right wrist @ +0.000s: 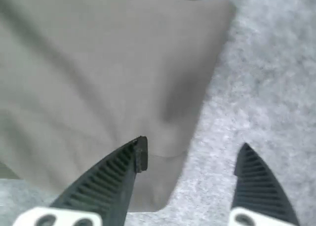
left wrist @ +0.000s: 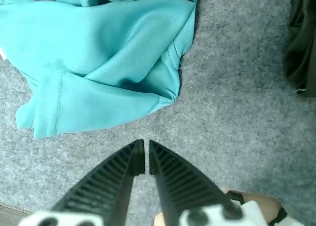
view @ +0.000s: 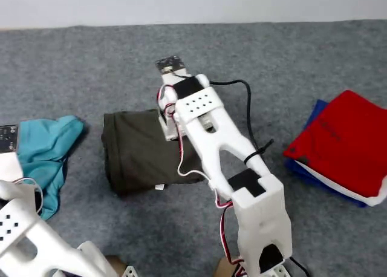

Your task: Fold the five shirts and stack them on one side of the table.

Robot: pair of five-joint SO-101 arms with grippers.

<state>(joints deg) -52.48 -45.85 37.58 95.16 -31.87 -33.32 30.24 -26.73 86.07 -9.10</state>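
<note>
A folded olive shirt (view: 139,150) lies mid-table on the grey carpet. My right gripper (right wrist: 192,154) hovers open over its right edge. One finger (right wrist: 133,159) is above the olive shirt (right wrist: 98,88) and the other is above bare carpet. A crumpled teal shirt (view: 48,147) lies at the left. My left gripper (left wrist: 146,157) is shut and holds nothing, just short of the teal shirt (left wrist: 98,63). At the right edge sits a stack with a folded red shirt (view: 344,141) on top of white and blue ones (view: 314,117).
The grey carpet (view: 272,65) covers nearly the whole table. The right arm (view: 230,156) stretches from the near edge across the olive shirt's right side. The left arm (view: 18,225) sits at the near left corner. A strip of the olive shirt (left wrist: 302,38) shows in the left wrist view.
</note>
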